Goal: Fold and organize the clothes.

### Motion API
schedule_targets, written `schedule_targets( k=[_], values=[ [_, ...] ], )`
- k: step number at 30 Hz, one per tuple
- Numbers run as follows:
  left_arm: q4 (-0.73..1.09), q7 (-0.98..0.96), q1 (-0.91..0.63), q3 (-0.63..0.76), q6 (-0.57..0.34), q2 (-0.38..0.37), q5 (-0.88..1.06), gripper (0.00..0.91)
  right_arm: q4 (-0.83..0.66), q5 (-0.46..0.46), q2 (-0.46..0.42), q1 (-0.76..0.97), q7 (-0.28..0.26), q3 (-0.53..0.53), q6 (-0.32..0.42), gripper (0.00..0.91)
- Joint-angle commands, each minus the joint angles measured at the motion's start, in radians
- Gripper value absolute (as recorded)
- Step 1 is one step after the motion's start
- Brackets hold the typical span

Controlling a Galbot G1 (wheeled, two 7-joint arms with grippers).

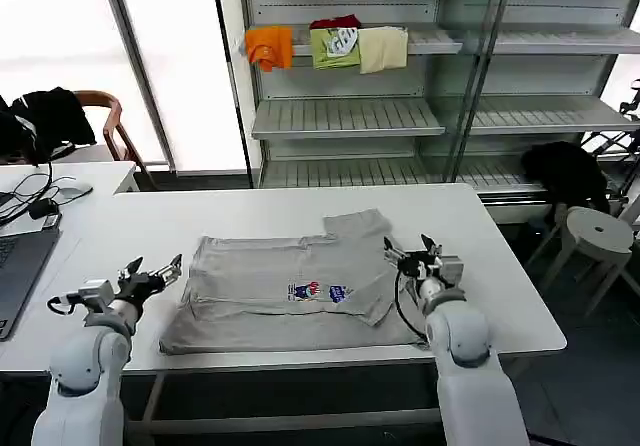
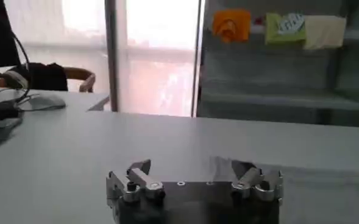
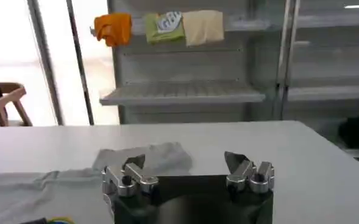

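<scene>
The left gripper (image 1: 156, 267) hovers just off the left edge of the light grey T-shirt (image 1: 290, 286), its fingers spread apart with nothing between them; in the left wrist view the same gripper (image 2: 194, 173) shows its two fingertips wide apart above the bare white table (image 2: 75, 146), with a strip of grey fabric (image 2: 301, 173) just beyond them. The right gripper (image 1: 410, 250) sits at the shirt's right side, close to the folded-in right sleeve, and its fingers are likewise parted and empty; in the right wrist view this gripper (image 3: 185, 163) stands with the far sleeve of the T-shirt (image 3: 145, 158) lying flat on the table just past its fingertips. The T-shirt lies spread on the near middle of the white table (image 1: 500, 266), partly folded, with one sleeve sticking out toward the far side and a small multicoloured print (image 1: 318, 291) facing up near its middle. On the table's left end lie a laptop (image 1: 18, 266) and some cables (image 1: 35, 206). Beyond the table stands a metal shelf unit (image 1: 350, 116) carrying folded orange (image 1: 268, 46), green (image 1: 335, 46) and cream (image 1: 383, 48) garments on an upper shelf. A white stool (image 1: 598, 234) stands to the right of the table, and a wooden chair (image 1: 105, 116) draped with a black garment (image 1: 50, 116) stands at the far left.
</scene>
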Motion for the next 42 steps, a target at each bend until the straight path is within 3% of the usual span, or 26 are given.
schedule_targets(
  k=[1,4,10,20,29,31,33,35,37,39,40,41,42],
  values=[
    [0.210,0.101,-0.197,0.101,-0.077,-0.006,0.107,0.907,-0.476,-0.149,0.065,0.277,-0.142,0.038,0.167,0.907],
    [0.263,0.113,-0.231,0.112,-0.089,-0.013,0.118,0.907,-0.558,-0.169,0.091,0.314,-0.163,0.067,0.203,0.907],
    [0.376,0.114,-0.291,0.126,-0.074,-0.021,0.173,0.907,-0.639,-0.224,0.121,0.368,-0.134,0.083,0.191,0.907],
    [0.515,0.114,-0.361,0.137,-0.048,-0.027,0.213,0.907,-0.663,-0.235,0.121,0.397,-0.109,0.079,0.126,0.907],
    [0.557,0.114,-0.384,0.130,-0.050,-0.027,0.220,0.907,-0.658,-0.249,0.121,0.394,-0.120,0.070,0.121,0.907],
    [0.560,0.114,-0.383,0.129,-0.050,-0.025,0.224,0.856,-0.655,-0.251,0.121,0.390,-0.122,0.066,0.120,0.907],
    [0.557,0.114,-0.378,0.129,-0.049,-0.023,0.227,0.685,-0.653,-0.256,0.121,0.387,-0.123,0.062,0.119,0.907],
    [0.553,0.116,-0.370,0.129,-0.050,-0.022,0.227,0.443,-0.654,-0.272,0.121,0.385,-0.121,0.061,0.114,0.816],
    [0.544,0.119,-0.361,0.129,-0.050,-0.021,0.227,0.353,-0.655,-0.280,0.121,0.381,-0.126,0.061,0.107,0.524],
    [0.534,0.123,-0.352,0.127,-0.051,-0.021,0.227,0.302,-0.653,-0.288,0.121,0.376,-0.128,0.056,0.098,0.333],
    [0.531,0.125,-0.349,0.127,-0.051,-0.021,0.227,0.262,-0.651,-0.290,0.121,0.373,-0.131,0.055,0.095,0.141],
    [0.528,0.127,-0.346,0.127,-0.052,-0.021,0.227,0.232,-0.650,-0.291,0.121,0.372,-0.131,0.055,0.094,0.050],
    [0.526,0.129,-0.344,0.127,-0.052,-0.022,0.227,0.131,-0.648,-0.291,0.121,0.369,-0.132,0.053,0.088,0.000]
  ],
)
